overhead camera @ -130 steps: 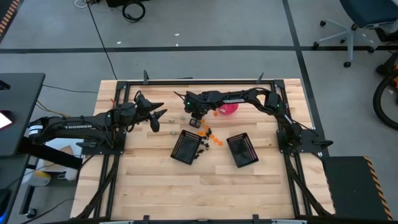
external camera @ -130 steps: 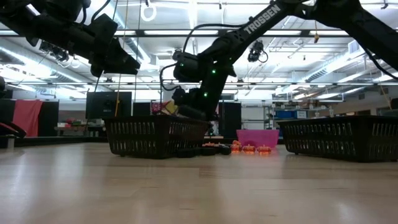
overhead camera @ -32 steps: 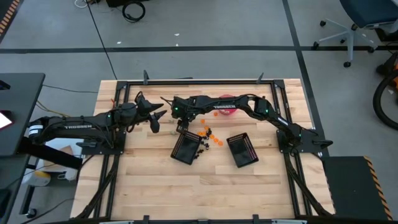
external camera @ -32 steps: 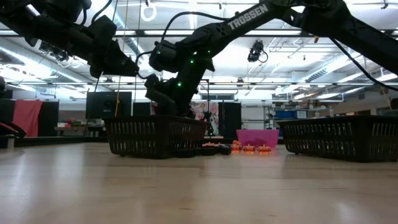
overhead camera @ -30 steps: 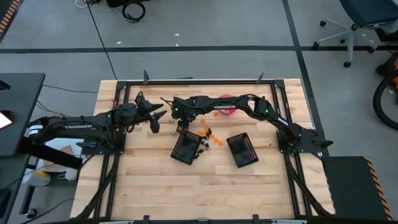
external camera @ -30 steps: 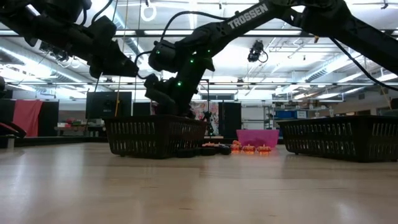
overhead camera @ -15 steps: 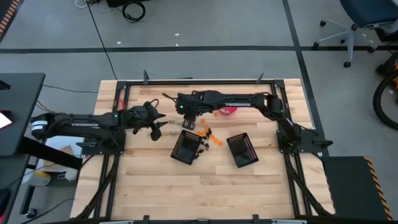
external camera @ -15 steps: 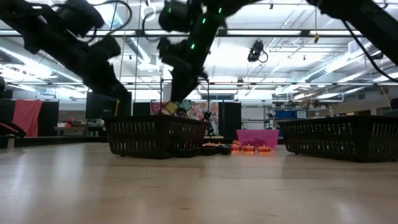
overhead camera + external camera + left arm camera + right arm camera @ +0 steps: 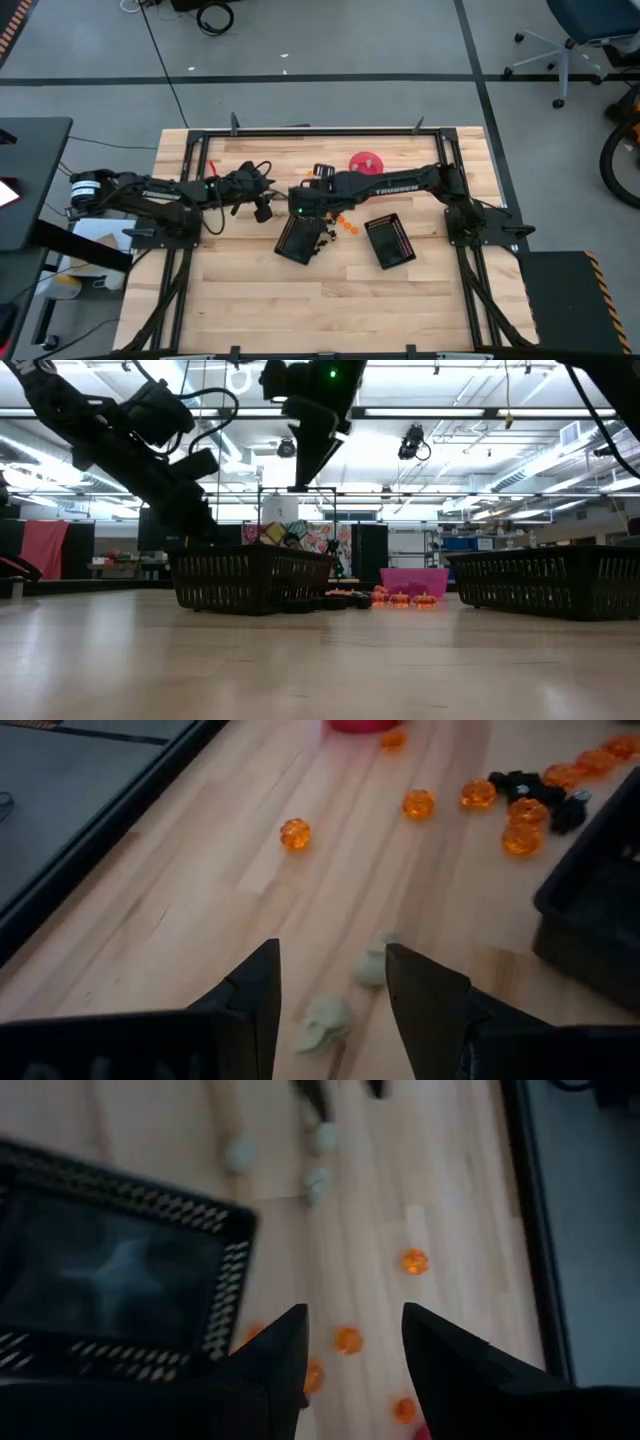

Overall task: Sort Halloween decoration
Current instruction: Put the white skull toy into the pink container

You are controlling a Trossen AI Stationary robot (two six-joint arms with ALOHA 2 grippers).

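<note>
At the left gripper (image 9: 332, 955), fingers spread and gripping nothing, two pale grey-white pieces (image 9: 325, 1023) are lying on the table (image 9: 170, 920), one roughly between the fingertips and one just past them. The right wrist view is showing a third pale one nearby, so three in all.

Just beyond, the right gripper (image 9: 298, 205) is hanging well above the table at the far edge of the left basket (image 9: 299, 240). It is also parted and empty.

Further out, orange pieces (image 9: 418, 803) are sitting loose on the wood. At least eight are countable from the left wrist: one alone, the rest strung out towards the basket corner. Black pieces (image 9: 520, 785) are bunching in among them, and that clump is too tight to count. Two black mesh baskets are on the table, the second (image 9: 390, 241) well to the right, and their contents cannot be told. One pink bowl (image 9: 366, 162) is standing at the far side.

Handling, as a judgement: the Halloween decoration is looking very light and probably rigid. The round orange ones are likely to roll or squirt out if nudged off-centre. The best hold is straight down over one piece, pinching across its widest part, one at a time. The pale ones are looking lumpier, so they should sit put.
</note>
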